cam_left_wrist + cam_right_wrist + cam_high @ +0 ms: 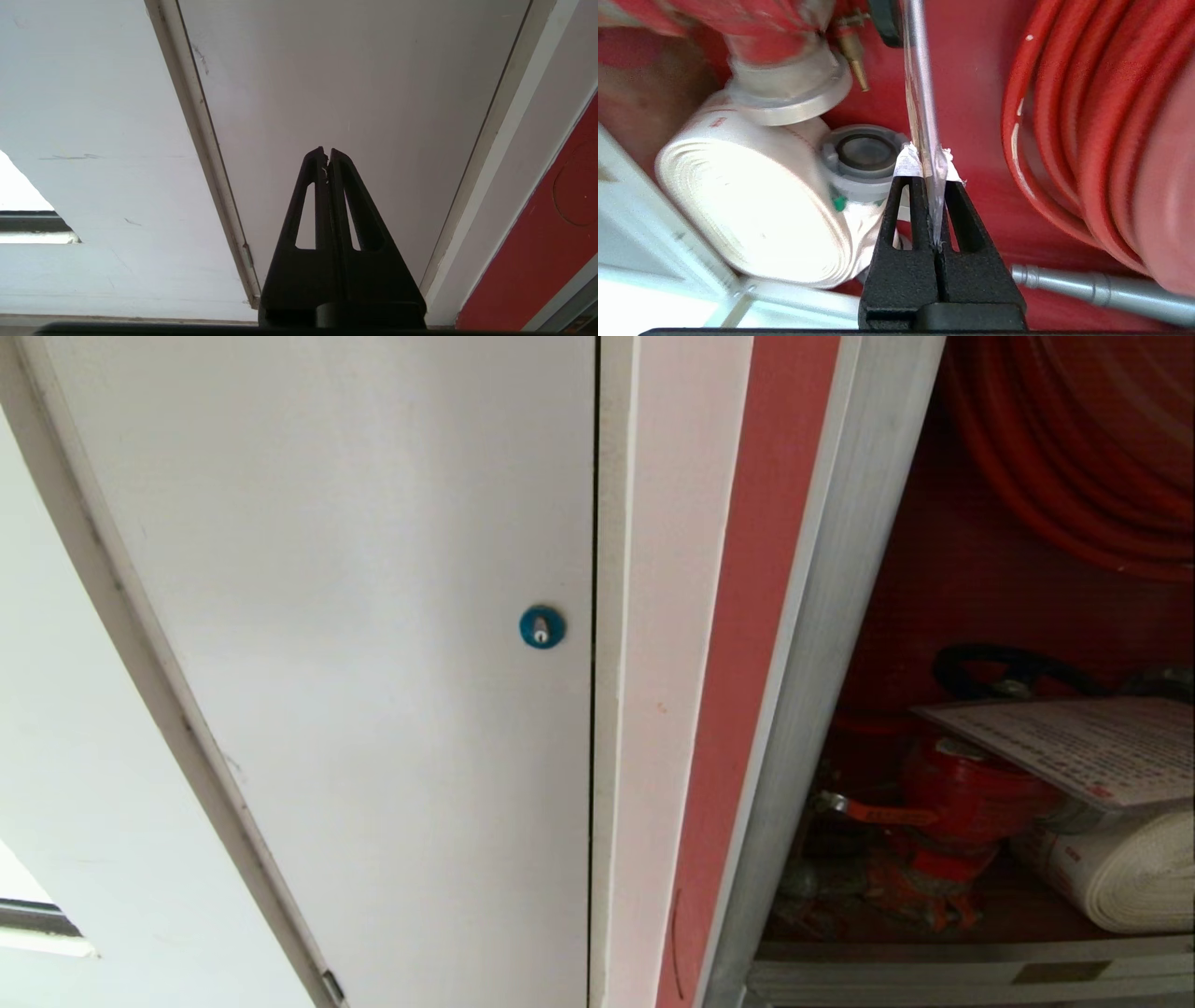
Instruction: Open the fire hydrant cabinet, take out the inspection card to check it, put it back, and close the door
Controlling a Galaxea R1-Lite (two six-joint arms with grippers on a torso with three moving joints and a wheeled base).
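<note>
The fire hydrant cabinet stands open, its silver frame at the right and its red inside showing. The inspection card, white with fine printed rows, hangs flat above the white rolled hose and runs off the right edge. In the right wrist view the card shows edge-on, and my right gripper is shut on it inside the cabinet. My left gripper is shut and empty, parked facing the plain white door. The cabinet's own door is out of view.
A plain white door with a round blue lock fills the left. Inside the cabinet are a red valve, a red hose reel, a hose coupling and a metal nozzle.
</note>
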